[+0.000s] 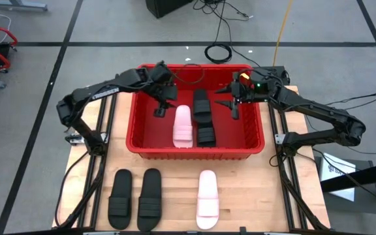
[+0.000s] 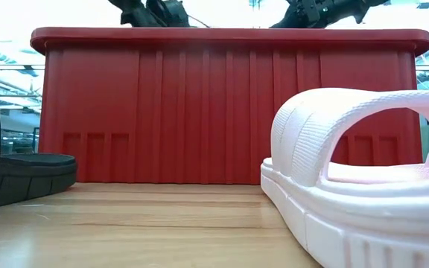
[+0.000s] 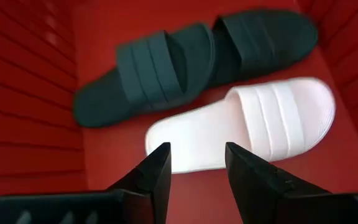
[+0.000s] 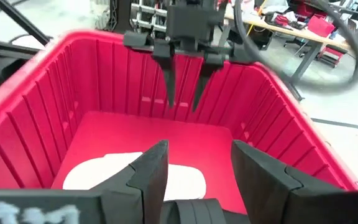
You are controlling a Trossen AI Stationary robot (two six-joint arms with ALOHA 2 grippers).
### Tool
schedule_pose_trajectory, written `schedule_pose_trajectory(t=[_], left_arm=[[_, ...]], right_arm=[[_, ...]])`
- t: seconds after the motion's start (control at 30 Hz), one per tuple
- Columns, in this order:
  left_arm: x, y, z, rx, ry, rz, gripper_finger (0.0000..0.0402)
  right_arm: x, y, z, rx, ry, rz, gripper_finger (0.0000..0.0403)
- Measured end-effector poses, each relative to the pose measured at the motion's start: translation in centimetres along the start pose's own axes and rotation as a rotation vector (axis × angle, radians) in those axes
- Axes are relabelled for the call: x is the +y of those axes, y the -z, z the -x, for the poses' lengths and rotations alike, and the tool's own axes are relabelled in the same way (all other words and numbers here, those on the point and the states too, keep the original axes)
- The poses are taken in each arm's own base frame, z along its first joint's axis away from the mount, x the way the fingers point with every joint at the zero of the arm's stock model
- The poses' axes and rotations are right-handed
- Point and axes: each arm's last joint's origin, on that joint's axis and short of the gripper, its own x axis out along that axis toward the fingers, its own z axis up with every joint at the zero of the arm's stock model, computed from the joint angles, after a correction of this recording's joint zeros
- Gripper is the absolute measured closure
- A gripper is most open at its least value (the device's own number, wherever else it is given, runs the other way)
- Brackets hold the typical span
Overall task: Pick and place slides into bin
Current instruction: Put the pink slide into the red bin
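The red bin (image 1: 194, 154) stands mid-table. On its floor lie a pale pink-white slide (image 1: 183, 126) (image 3: 247, 121) and two black slides (image 1: 203, 104) (image 1: 205, 134), which overlap each other (image 3: 185, 62). My left gripper (image 1: 160, 109) (image 3: 197, 162) hangs open and empty over the bin's left half, above the pale slide's end. My right gripper (image 1: 230, 106) (image 4: 199, 162) hovers open and empty over the bin's right half, facing the left gripper (image 4: 184, 87). Two black slides (image 1: 120, 199) (image 1: 151, 198) and a pale slide (image 1: 207, 199) lie flat on the table near its front edge.
In the low view the bin's near wall (image 2: 229, 104) fills the middle, with the pale slide (image 2: 363, 171) close at the right and a black slide (image 2: 13, 175) at the left. Bare wooden tabletop (image 1: 266, 196) lies to the right of the loose slides. Cables run on the floor behind the table.
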Motion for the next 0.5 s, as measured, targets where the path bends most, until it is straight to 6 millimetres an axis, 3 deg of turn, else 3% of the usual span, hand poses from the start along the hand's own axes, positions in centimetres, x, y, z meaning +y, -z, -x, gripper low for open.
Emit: schedule_pose_trajectory(t=[0.27,0.5], left_arm=[[-1.3,-0.8,4.1,-0.083,-0.094,0.088,0.0256],[-4.2,-2.7,6.8,-0.2,-0.095,0.07,0.0256]], right_arm=[[0.7,-1.2,1.6,-0.066,0.002,-0.031,0.0239],[2.7,-2.4,2.2,-0.123,-0.069,-0.048,0.0239]])
